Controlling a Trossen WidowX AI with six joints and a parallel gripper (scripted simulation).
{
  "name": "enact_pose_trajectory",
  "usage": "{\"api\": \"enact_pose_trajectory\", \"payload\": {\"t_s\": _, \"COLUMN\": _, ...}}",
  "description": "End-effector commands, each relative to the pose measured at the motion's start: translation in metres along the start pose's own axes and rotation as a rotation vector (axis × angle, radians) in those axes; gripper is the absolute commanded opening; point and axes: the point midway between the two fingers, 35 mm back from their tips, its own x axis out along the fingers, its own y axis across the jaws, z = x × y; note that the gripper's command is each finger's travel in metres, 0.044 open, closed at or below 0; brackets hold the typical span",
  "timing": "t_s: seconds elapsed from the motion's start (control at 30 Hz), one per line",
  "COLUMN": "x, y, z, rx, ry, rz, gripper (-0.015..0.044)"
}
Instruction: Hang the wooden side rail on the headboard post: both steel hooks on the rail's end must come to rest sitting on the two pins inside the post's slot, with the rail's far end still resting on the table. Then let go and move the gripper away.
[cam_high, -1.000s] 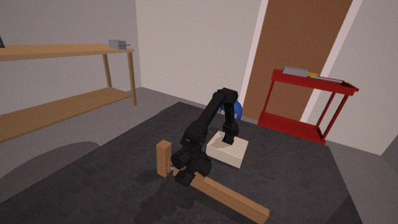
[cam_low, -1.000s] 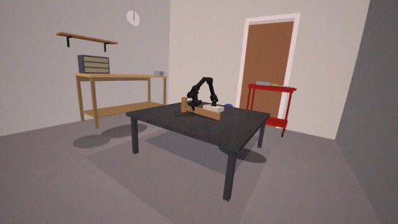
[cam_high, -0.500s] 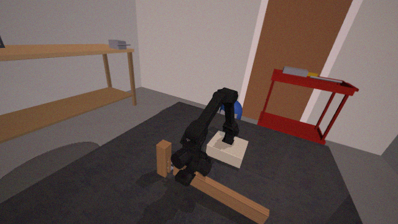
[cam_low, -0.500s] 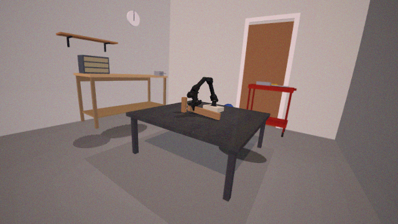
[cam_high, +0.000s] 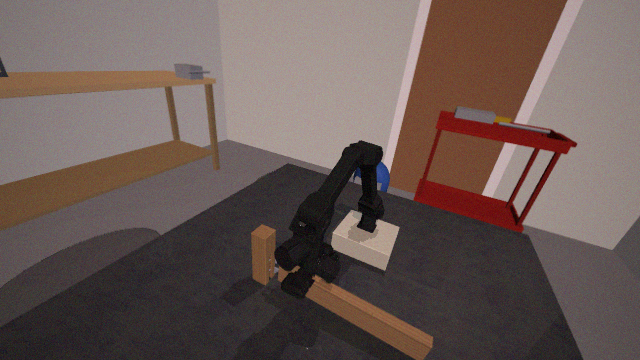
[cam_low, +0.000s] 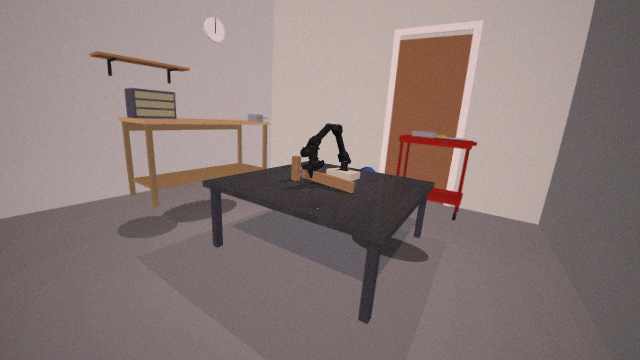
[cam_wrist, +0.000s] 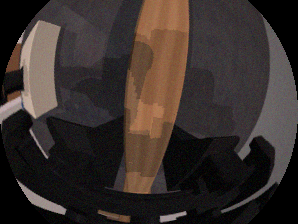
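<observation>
The wooden side rail (cam_high: 370, 316) (cam_low: 331, 181) (cam_wrist: 154, 90) lies slanted on the dark table (cam_high: 475, 290) (cam_low: 370, 205), its far end resting on the table top at the front right. My gripper (cam_high: 306, 276) (cam_low: 311, 169) is shut on the rail near its hook end. That end is raised and sits close beside the upright wooden headboard post (cam_high: 263, 254) (cam_low: 296, 168). A bit of steel shows between the rail end and the post in the top view. The hooks, pins and slot are mostly hidden by the gripper. In the wrist view the rail runs straight away between my fingers.
The arm's beige base block (cam_high: 366, 239) (cam_low: 344, 174) stands behind the rail. A red cart (cam_high: 495, 170) (cam_low: 434, 165) stands by the door at the right. A wooden workbench (cam_high: 100, 130) (cam_low: 190, 145) is along the left wall.
</observation>
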Motion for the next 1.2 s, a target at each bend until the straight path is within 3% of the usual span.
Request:
{"api": "enact_pose_trajectory", "payload": {"t_s": 0.0, "x": -0.0035, "y": -0.0038, "z": -0.0012, "rx": -0.001, "ry": -0.001, "rz": -0.014, "gripper": 0.0}}
{"api": "enact_pose_trajectory", "payload": {"t_s": 1.17, "x": -0.0005, "y": 0.0001, "z": -0.0052, "rx": -0.001, "ry": 0.0, "rz": -0.013, "gripper": 0.0}}
